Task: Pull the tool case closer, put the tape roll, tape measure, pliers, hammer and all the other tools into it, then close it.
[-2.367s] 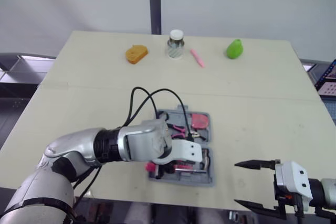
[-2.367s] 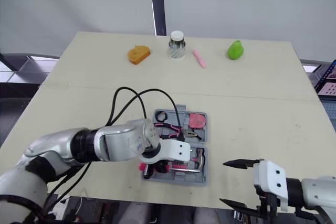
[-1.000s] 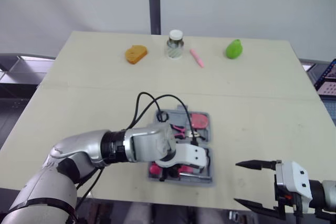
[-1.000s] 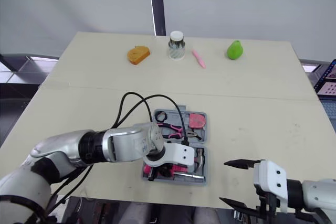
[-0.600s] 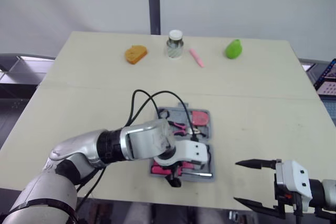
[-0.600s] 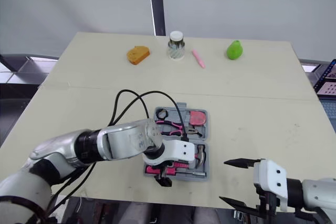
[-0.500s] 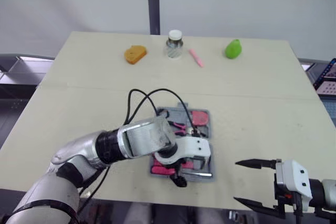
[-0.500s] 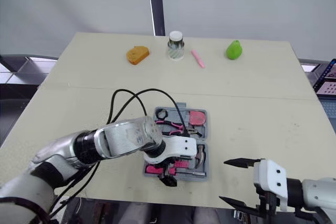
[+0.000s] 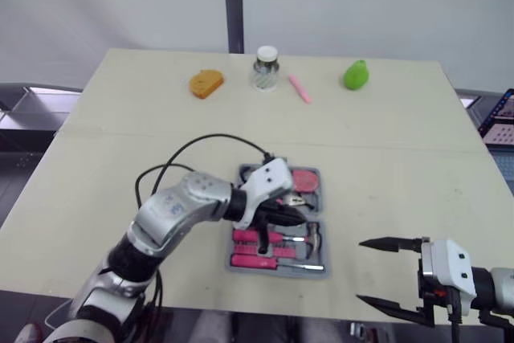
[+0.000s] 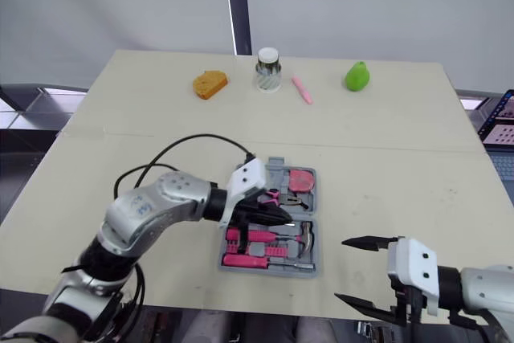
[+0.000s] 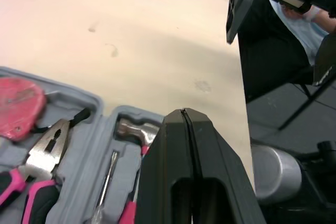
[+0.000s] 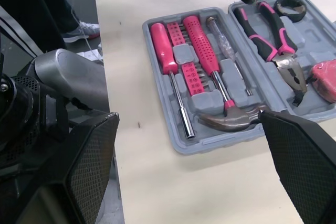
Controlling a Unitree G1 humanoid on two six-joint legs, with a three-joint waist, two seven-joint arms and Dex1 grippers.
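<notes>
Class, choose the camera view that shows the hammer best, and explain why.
The right wrist view: the hammer lies whole, head and pink handle, in the open tool case. The eye views show it small; in the left wrist view the left gripper hides its handle.

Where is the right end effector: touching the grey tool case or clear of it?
Apart. The left eye view shows bare table between the open right end effector and the tool case.

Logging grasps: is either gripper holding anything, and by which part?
Nothing is held: the left gripper is shut empty over the tool case, the right gripper open and empty.
</notes>
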